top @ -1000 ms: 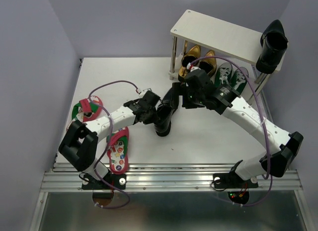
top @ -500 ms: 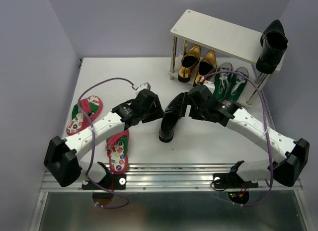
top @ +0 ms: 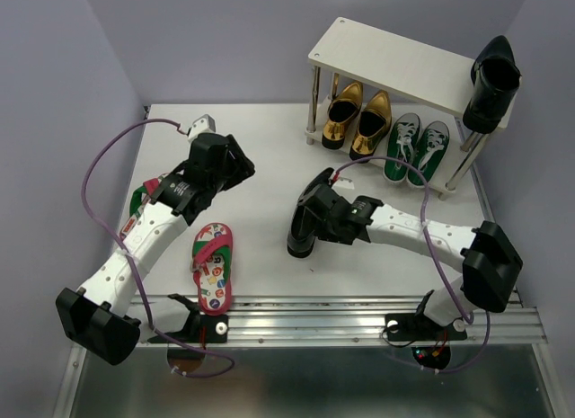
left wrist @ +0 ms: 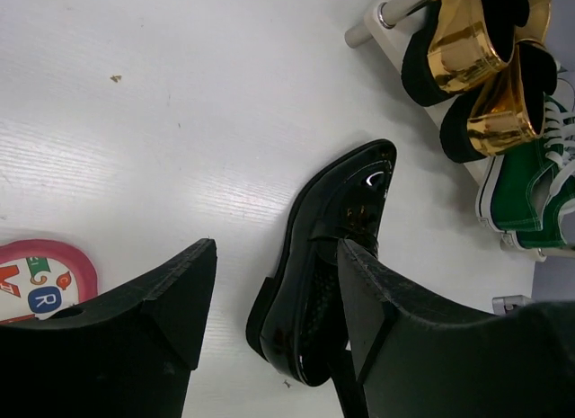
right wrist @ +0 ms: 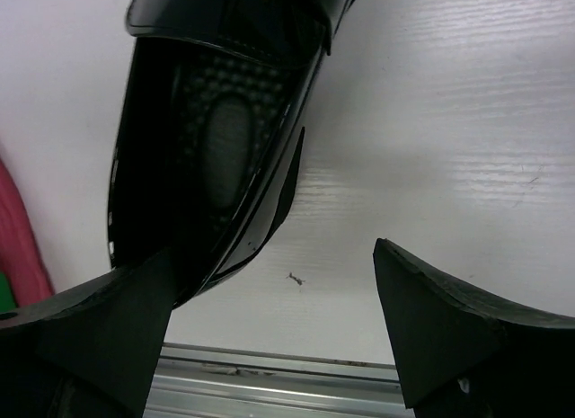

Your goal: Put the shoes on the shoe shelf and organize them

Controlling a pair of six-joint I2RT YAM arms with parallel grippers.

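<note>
- The black loafer point(top: 301, 240) lies sole-down on the table point(top: 269, 139). Its long axis runs from 12–1 o'clock, pointed toe toward the shoe shelf point(top: 395, 58), to 6–7 o'clock.
- The right gripper point(top: 316, 218) hangs over the loafer's middle with its jaws wide and nothing clamped. In its wrist view the heel opening sits at 11 o'clock, crowding one finger point(right wrist: 90, 328), while the other is over bare table.
- The left gripper point(top: 235, 162), also spread and empty, is well apart at 10 o'clock, so the right arm is nearer.
- A grasp would likely need the shoe centred across its narrow width.
- The mate loafer point(top: 491, 81) sits sole-down at the right end of the shelf top. Gold loafers point(top: 355, 117) and green sneakers point(top: 418, 146) fill the space beneath.
- The flip-flops point(top: 213, 265) lie at 8–9 o'clock, out of the way.
</note>
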